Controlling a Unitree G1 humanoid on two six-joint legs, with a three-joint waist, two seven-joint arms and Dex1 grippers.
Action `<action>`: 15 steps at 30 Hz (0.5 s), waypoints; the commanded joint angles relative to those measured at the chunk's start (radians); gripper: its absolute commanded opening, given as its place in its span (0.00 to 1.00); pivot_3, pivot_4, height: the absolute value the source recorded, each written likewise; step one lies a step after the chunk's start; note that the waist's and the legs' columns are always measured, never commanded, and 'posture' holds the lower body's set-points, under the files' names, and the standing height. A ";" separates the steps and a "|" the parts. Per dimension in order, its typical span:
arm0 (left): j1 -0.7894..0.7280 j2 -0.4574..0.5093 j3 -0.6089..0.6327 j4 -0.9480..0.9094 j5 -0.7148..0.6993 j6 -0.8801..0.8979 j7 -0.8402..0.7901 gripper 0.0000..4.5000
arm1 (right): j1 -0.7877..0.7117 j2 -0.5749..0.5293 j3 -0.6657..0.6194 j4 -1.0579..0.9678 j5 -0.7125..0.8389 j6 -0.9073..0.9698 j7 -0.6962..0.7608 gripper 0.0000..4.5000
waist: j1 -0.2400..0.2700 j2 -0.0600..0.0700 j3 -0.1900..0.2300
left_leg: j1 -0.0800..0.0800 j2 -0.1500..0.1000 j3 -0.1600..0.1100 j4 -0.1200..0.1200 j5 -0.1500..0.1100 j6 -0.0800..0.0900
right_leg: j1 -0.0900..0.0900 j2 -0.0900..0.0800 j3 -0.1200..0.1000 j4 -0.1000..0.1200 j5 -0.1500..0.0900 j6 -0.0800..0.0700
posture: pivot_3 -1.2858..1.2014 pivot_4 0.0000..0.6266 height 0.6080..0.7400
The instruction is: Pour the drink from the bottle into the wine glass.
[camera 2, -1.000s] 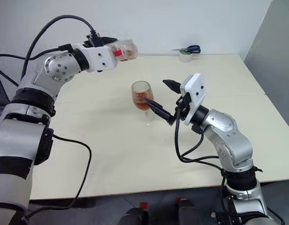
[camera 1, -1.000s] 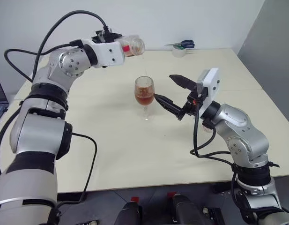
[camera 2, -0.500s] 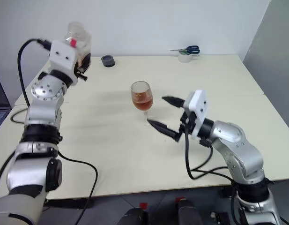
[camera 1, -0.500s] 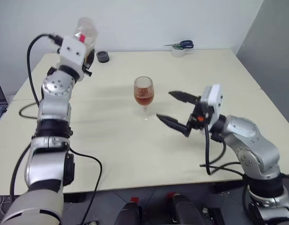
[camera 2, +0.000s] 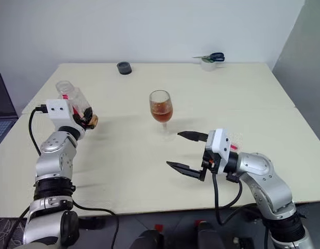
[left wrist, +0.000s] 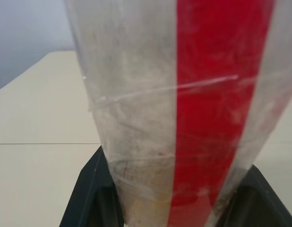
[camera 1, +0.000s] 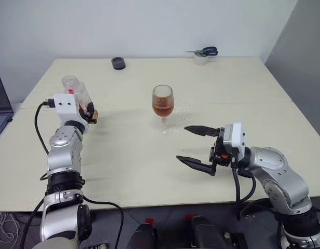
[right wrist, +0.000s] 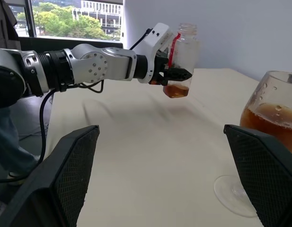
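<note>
The wine glass (camera 1: 163, 102) stands upright mid-table, its bowl about half full of the amber drink (camera 1: 163, 109). My left gripper (camera 1: 86, 110) is shut on the bottle (camera 1: 77, 94) at the table's left side. The bottle is upright, uncapped and held just above the table, with a little drink in its bottom (right wrist: 176, 90). In the left wrist view the bottle's red-and-white label (left wrist: 207, 118) sits between my black fingers (left wrist: 89, 198). My right gripper (camera 1: 183, 143) is open with nothing in it, pointing left, in front of and to the right of the glass and apart from it.
A small dark round object (camera 1: 117, 63) lies at the back of the table. Blue-handled scissors (camera 1: 204, 51) rest on a tape roll at the back right. A laptop (camera 1: 1, 110) sits at the far left edge.
My left arm swung the bottle away from above the glass, turned it upright and lowered it at the table's left. My right gripper drew back from the glass toward the near edge, still open.
</note>
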 commanded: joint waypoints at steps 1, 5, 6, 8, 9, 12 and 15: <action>-0.018 -0.013 0.006 -0.002 -0.028 -0.043 -0.011 0.39 | -0.014 -0.001 -0.015 -0.010 -0.010 -0.008 -0.021 1.00 | 0.000 0.000 0.000 | 0.000 0.000 0.000 0.000 0.000 0.000 | 0.000 0.000 0.000 0.000 0.000 0.000 | 0.52 0.24 1.00; -0.018 -0.028 0.001 0.046 -0.036 -0.073 -0.022 0.39 | 0.002 -0.011 -0.003 -0.024 -0.026 -0.018 -0.019 1.00 | -0.003 0.000 0.000 | 0.001 0.000 0.000 0.000 0.000 0.000 | 0.000 0.000 0.000 0.000 0.000 0.000 | 0.52 0.24 1.00; -0.018 -0.031 0.002 0.056 -0.040 -0.080 -0.028 0.39 | 0.002 -0.009 -0.003 -0.027 -0.026 -0.014 -0.023 1.00 | -0.004 0.000 0.000 | 0.001 0.000 0.000 0.000 0.000 0.000 | 0.000 0.000 0.000 0.000 0.000 0.000 | 0.52 0.24 1.00; -0.018 -0.034 0.001 0.081 -0.042 -0.095 -0.039 0.39 | 0.002 -0.008 -0.002 -0.028 -0.031 -0.014 -0.026 1.00 | -0.004 0.000 0.000 | 0.001 0.000 0.000 0.000 0.000 0.000 | 0.000 0.000 0.000 0.000 0.000 0.000 | 0.52 0.24 1.00; -0.018 -0.036 0.001 0.093 -0.046 -0.098 -0.046 0.39 | 0.000 -0.010 0.000 -0.027 -0.036 -0.019 -0.025 1.00 | -0.004 0.000 0.000 | 0.001 0.000 0.000 0.000 0.000 0.000 | 0.000 0.000 0.000 0.000 0.000 0.000 | 0.52 0.24 1.00; -0.019 -0.042 -0.004 0.125 -0.048 -0.109 -0.063 0.39 | -0.005 -0.003 -0.004 -0.019 -0.035 -0.008 -0.041 1.00 | -0.004 0.000 0.000 | 0.001 0.000 0.000 -0.001 0.000 0.000 | 0.000 0.000 0.000 0.000 0.000 0.000 | 0.52 0.24 1.00; -0.020 -0.036 -0.030 0.151 -0.019 -0.134 -0.068 0.39 | -0.005 -0.005 -0.001 -0.018 -0.038 -0.009 -0.042 1.00 | -0.004 0.000 0.000 | 0.001 0.000 0.000 -0.001 0.000 0.000 | 0.000 0.000 0.000 0.000 0.000 0.000 | 0.52 0.24 1.00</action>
